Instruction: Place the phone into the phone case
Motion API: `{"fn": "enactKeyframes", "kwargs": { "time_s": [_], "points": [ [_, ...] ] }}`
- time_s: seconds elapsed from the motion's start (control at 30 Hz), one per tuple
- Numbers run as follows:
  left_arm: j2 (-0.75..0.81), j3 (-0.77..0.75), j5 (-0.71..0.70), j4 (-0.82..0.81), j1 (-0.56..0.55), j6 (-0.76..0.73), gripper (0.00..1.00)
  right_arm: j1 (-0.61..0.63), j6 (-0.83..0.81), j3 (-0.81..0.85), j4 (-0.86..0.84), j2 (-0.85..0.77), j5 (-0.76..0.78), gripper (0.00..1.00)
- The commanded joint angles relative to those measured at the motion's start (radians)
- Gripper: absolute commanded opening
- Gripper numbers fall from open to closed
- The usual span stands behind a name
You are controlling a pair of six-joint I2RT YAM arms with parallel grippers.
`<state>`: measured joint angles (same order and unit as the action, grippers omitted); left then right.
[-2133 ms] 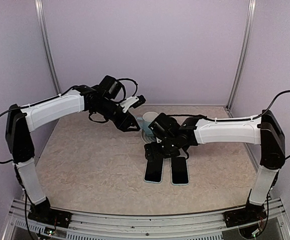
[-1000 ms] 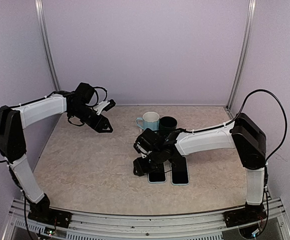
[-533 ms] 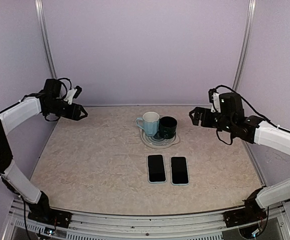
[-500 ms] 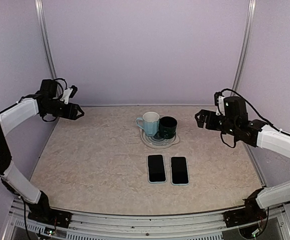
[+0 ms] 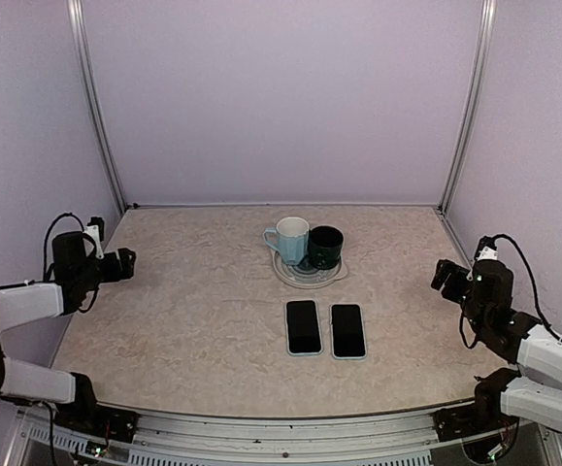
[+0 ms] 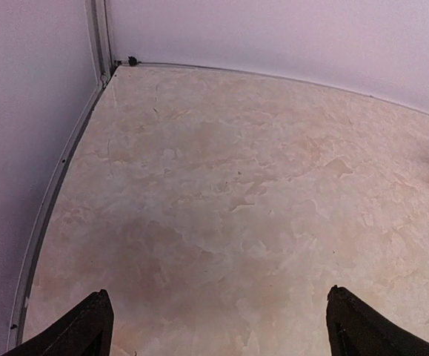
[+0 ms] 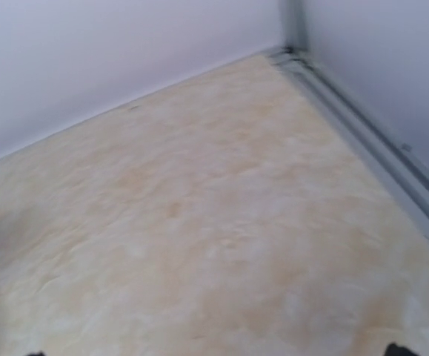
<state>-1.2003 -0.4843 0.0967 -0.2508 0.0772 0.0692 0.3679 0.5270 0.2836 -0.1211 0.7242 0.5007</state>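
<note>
Two black-screened phones lie flat side by side in the middle of the table in the top view. The left phone (image 5: 303, 325) has a pale blue rim around it that looks like the phone case (image 5: 303, 354). The right phone (image 5: 348, 330) has a pale grey edge. My left gripper (image 5: 127, 259) is pulled back to the table's left edge and my right gripper (image 5: 443, 275) to the right edge, both far from the phones. In the left wrist view the left gripper (image 6: 221, 326) stands open over bare table. The right gripper (image 7: 214, 351) is open too, only its tips showing.
Behind the phones a round plate (image 5: 310, 276) carries a light blue mug (image 5: 287, 238) and a dark green mug (image 5: 325, 247). Purple walls with metal posts (image 5: 96, 107) close in the table on three sides.
Both arms have drawn back from the phones to the table's sides, and the left one has lowered. Both grippers have opened wide. The two phones lie uncovered, the left one shifted slightly right and straightened.
</note>
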Motion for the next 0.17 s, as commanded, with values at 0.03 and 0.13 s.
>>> {"fn": "enactKeyframes", "kwargs": {
  "time_s": [0.03, 0.13],
  "points": [
    [0.032, 0.025, -0.013, -0.219, -0.002, 0.034, 0.99, -0.006, 0.160, -0.043, 0.019, -0.027, 0.107, 0.99],
    [0.026, 0.025, -0.005, -0.216, -0.003, 0.036, 0.99, -0.006, 0.171, -0.054, 0.051, -0.051, 0.145, 0.99]
  ]
}}
